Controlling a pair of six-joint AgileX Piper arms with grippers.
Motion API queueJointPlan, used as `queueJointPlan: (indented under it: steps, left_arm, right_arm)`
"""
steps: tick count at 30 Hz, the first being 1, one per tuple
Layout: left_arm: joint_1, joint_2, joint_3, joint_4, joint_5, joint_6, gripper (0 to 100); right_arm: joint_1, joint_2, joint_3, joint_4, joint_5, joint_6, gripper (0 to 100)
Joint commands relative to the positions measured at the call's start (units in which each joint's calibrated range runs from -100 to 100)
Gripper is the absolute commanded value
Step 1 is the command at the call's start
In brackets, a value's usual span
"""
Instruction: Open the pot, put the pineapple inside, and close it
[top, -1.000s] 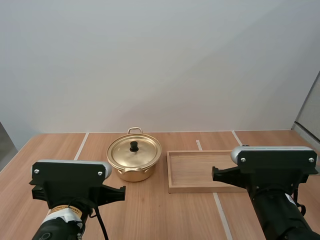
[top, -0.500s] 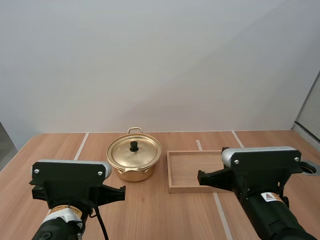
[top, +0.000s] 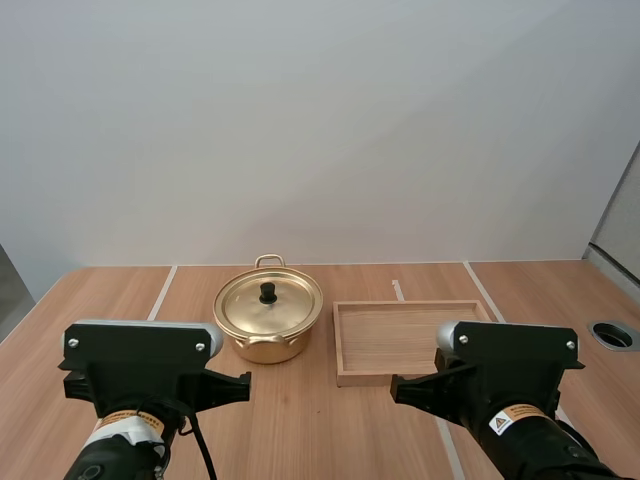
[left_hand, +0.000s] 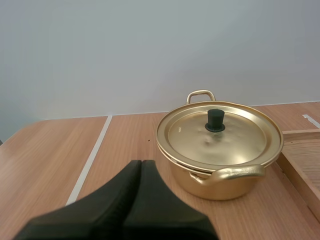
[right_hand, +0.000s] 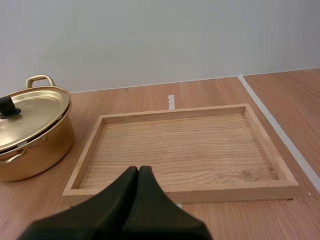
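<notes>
Closed golden pot (top: 265, 348), lid (top: 288, 302) to be lifted first

The lid is seated on the pot, with the wooden tray (top: 340, 345) just to the pot's right. The left gripper (left_hand: 141, 164) and right gripper (right_hand: 138, 170) are clenched on nothing. The left should be opened and centred over the black knob (left_hand: 216, 120) before being closed.

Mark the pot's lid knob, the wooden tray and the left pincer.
lid knob (left_hand: 216, 120): left wrist view, its black side.
wooden tray (right_hand: 185, 150): right wrist view, bare floor.
left pincer (left_hand: 141, 163): left wrist view, shut fingertips' seam.
</notes>
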Motion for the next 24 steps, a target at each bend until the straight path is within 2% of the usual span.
queueJointPlan:
  steps: [1, 4, 24]
  left_arm:
    - [0.04, -0.3, 0.1, 0.3, -0.6, -0.2, 0]
    - [0.04, -0.3, 0.1, 0.3, -0.6, -0.2, 0]
    - [0.04, -0.3, 0.1, 0.3, -0.6, -0.2, 0]
  right_arm:
    - [-0.3, 0.1, 0.0, -3.7, 0.3, 5.6, 0]
    - [-0.3, 0.1, 0.0, -4.7, 0.3, 7.3, 0]
    - [1.3, 0.1, 0.0, -4.8, 0.3, 7.4, 0]
